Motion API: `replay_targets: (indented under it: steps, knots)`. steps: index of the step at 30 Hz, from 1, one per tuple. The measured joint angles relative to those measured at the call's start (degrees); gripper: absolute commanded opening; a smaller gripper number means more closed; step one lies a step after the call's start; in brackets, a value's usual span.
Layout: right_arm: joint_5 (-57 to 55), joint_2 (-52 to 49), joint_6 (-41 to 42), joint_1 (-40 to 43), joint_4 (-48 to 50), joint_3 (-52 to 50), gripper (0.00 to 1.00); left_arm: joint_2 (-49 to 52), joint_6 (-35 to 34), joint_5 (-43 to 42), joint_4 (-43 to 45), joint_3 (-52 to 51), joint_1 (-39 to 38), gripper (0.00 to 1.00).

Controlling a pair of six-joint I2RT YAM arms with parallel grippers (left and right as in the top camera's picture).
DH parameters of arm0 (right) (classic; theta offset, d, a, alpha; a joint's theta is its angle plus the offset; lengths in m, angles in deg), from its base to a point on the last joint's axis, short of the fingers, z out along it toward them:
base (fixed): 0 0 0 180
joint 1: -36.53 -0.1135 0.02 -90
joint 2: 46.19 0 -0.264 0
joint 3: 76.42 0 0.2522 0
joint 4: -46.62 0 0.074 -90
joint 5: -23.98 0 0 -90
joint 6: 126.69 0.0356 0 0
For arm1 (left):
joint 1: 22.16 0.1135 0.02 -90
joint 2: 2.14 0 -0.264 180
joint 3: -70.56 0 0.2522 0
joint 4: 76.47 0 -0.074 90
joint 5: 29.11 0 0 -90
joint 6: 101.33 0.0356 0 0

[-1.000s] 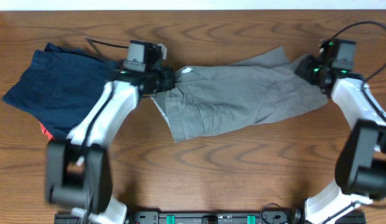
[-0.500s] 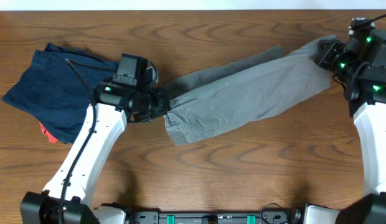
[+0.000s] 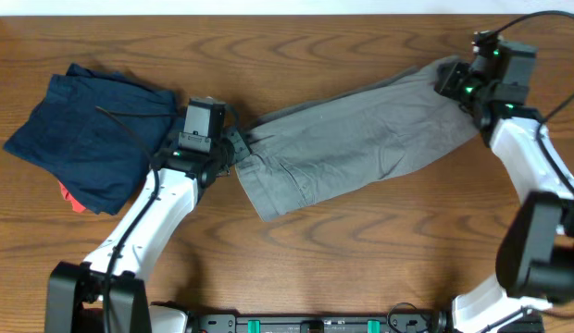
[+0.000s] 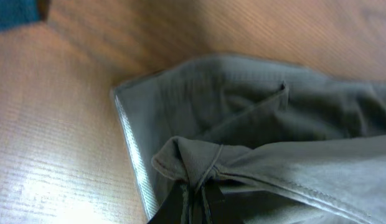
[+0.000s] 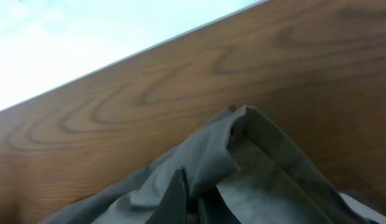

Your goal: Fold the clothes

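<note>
moved: the right gripper point(image 3: 451, 81) is coming back in from the far right edge, and the left gripper point(image 3: 235, 151) is moving too. The pair of grey cotton shorts point(image 3: 352, 139) is sitting less stretched than half a second ago.
left claw: pressed together, pinching a bunched fold by the lighter waistband edge.
right claw: pressed together, pinching the opposite end, near the back of the brown wooden table point(image 3: 361, 250).
shorts: held up as a diagonal band from centre-left to upper right, spanning both grips.
why: gripping opposite ends is likely pulling wrinkles out before the first fold.
bystanders: the dark navy folded garment point(image 3: 79, 129) is lying at left with the small red-orange cloth scrap point(image 3: 70, 197) peeking from under it. Neither gripper is touching either one.
</note>
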Motion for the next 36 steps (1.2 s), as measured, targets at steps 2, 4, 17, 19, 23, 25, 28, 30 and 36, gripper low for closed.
replay_targets:
  steps: [2,4,17,19,23,25,28,30,36]
  knots:
    - [-0.5,-3.1,0.02,-0.52,2.97,0.0,0.01,1.55,-0.09,1.07,3.23,-0.72,0.0,0.07]
    - [-0.74,-5.79,0.0,-0.94,5.88,0.0,0.01,3.58,-0.22,1.77,5.38,-0.83,0.0,0.09]
    - [-3.61,-9.6,-0.61,-1.36,6.12,0.2,0.28,10.54,-1.07,3.82,12.68,-1.09,3.5,0.62]
    - [-3.41,-8.76,-1.31,-0.92,-0.44,0.37,0.19,9.27,-1.07,2.64,12.55,-1.09,4.74,0.63]
    - [-5.55,-8.24,-3.43,-0.17,-11.98,0.35,0.17,6.91,-1.05,0.09,9.11,-0.92,5.99,0.65]
    - [-9.7,-8.28,-4.24,0.09,-14.23,-0.46,0.29,6.49,-1.03,-2.08,5.51,-0.83,5.95,0.69]
    - [-14.47,-8.68,-4.59,0.09,-12.96,-1.36,0.43,6.49,-0.94,-5.09,-1.31,-0.81,5.22,0.78]
    - [-16.94,-9.46,-5.25,0.09,-12.07,-1.51,0.44,6.49,-0.85,-6.47,-4.48,-0.81,4.33,0.87]
    - [-18.58,-10.23,-5.62,0.09,-14.73,-1.16,0.43,6.49,-0.92,-8.28,-6.19,-0.81,0.26,0.99]
